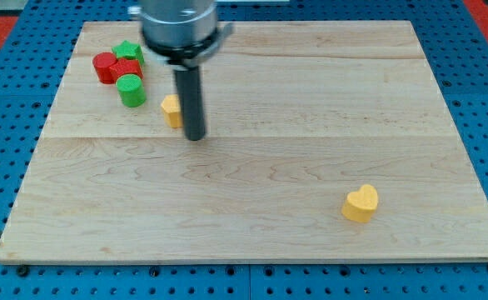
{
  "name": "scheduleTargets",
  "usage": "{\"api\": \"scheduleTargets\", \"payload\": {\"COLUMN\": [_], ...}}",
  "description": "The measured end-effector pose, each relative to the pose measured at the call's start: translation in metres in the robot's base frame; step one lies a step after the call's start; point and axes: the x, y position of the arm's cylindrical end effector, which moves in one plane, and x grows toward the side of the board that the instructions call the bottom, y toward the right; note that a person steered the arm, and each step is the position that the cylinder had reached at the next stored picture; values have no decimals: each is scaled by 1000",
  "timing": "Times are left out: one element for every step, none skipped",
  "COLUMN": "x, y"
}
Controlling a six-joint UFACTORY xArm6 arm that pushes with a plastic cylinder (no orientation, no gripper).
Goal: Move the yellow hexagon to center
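Observation:
The yellow hexagon (171,110) lies on the wooden board (311,100) in the upper left part of the view, partly hidden behind my rod. My tip (194,136) rests on the board just right of and slightly below the hexagon, touching or almost touching it. A yellow heart (361,202) lies at the view's lower right, far from the tip.
A cluster of blocks sits at the view's upper left: a green cylinder (131,89), a red cylinder (104,67), another red block (127,69) and a green block (128,52) behind them. A blue pegboard (11,125) surrounds the board.

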Motion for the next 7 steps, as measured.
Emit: {"api": "scheduleTargets", "payload": {"x": [-19, -29, -29, -34, -47, -75, -60], "y": [-68, -31, 29, -23, -31, -14, 45]}}
